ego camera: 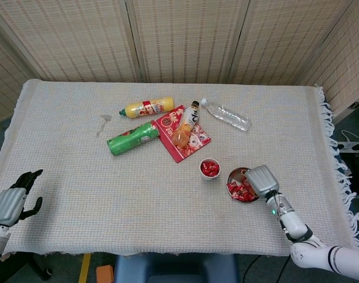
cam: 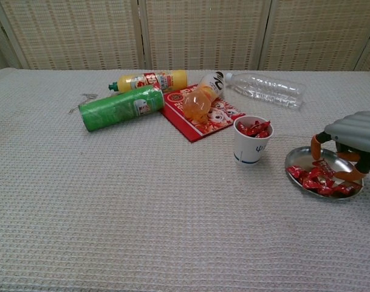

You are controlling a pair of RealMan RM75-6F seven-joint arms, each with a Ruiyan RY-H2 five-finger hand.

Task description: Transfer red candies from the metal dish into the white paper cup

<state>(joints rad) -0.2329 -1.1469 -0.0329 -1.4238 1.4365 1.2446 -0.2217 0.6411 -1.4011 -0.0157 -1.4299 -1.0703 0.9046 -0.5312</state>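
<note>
Red candies (cam: pixel 318 180) piled in metal dish (cam: pixel 301 159); right hand (cam: pixel 349 143) over them, fingers spread, empty.

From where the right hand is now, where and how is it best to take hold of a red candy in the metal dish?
Probably pinch one candy lying on top of the pile, by its wrapper, coming straight down from above. The dish is shallow and open upward, and the right hand hangs over it with fingertips pointing down. The cup stands apart, to the left.
</note>
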